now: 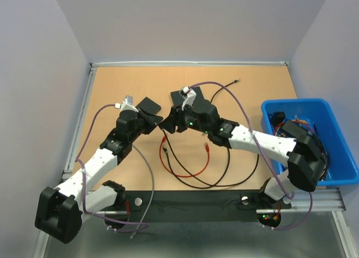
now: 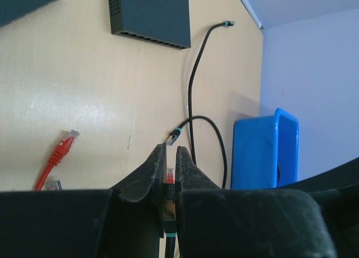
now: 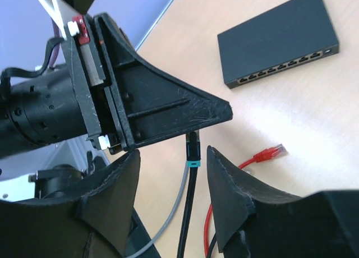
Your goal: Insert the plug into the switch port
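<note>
Left wrist view, left pincer (image 2: 170,152) clamped tight on black plug (image 2: 170,207), right pincer (image 3: 174,154) parted wide, straddling its cable (image 3: 189,213).

The plug (image 3: 192,141), black with a teal band on its cable (image 3: 188,213), is standing nearly upright, pinched between the left fingers (image 2: 151,174), and is sitting free in the gap of the right fingers (image 3: 224,179). The switch (image 3: 277,39), a flat black box, is lying on the worktop (image 3: 314,118) beyond them, its port row facing them.
</note>
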Robot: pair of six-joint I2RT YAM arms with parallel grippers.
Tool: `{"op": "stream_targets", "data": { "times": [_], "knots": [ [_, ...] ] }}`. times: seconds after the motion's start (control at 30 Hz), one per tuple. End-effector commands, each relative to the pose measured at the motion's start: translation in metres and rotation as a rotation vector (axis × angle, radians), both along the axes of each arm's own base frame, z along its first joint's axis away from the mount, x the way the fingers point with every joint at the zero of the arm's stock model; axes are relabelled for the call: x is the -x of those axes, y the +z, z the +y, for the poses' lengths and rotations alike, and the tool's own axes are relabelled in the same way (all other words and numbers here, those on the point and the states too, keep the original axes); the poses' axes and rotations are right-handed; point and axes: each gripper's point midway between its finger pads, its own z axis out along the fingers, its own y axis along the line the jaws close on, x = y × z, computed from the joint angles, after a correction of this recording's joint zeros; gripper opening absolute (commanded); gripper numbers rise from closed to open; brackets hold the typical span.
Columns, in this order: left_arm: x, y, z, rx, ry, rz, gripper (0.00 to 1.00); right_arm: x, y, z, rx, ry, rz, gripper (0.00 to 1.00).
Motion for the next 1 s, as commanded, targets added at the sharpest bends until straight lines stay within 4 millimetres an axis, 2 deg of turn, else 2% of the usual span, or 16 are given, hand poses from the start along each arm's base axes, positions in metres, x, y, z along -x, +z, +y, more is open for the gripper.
{"op": "stream_targets", "data": {
  "times": [0.0,0.17,0.43,0.63,0.73,0.83,0.97],
  "knots": [
    [-0.010,0.039,0.003,0.060,0.061,-0.083,0.00,-0.004,0.016,-0.007,-0.009,-0.044,-0.059,0.55],
    [-0.012,0.045,0.002,0.074,0.064,-0.101,0.00,-0.003,0.002,-0.002,0.013,-0.024,-0.029,0.48],
    [-0.012,0.048,0.001,0.096,0.063,-0.125,0.00,0.003,-0.009,0.009,0.018,0.040,0.009,0.46],
    [-0.013,0.052,-0.001,0.097,0.053,-0.142,0.00,0.007,-0.023,0.015,0.034,0.071,0.036,0.41],
    [-0.013,0.053,0.000,0.097,0.056,-0.143,0.00,0.007,-0.026,0.014,0.038,0.067,0.042,0.35],
    [-0.013,0.048,0.000,0.092,0.056,-0.134,0.00,0.005,-0.025,0.013,0.037,0.055,0.038,0.23],
    [-0.012,0.044,0.001,0.090,0.059,-0.128,0.00,0.002,-0.019,0.012,0.029,0.035,0.027,0.22]
  ]
}}
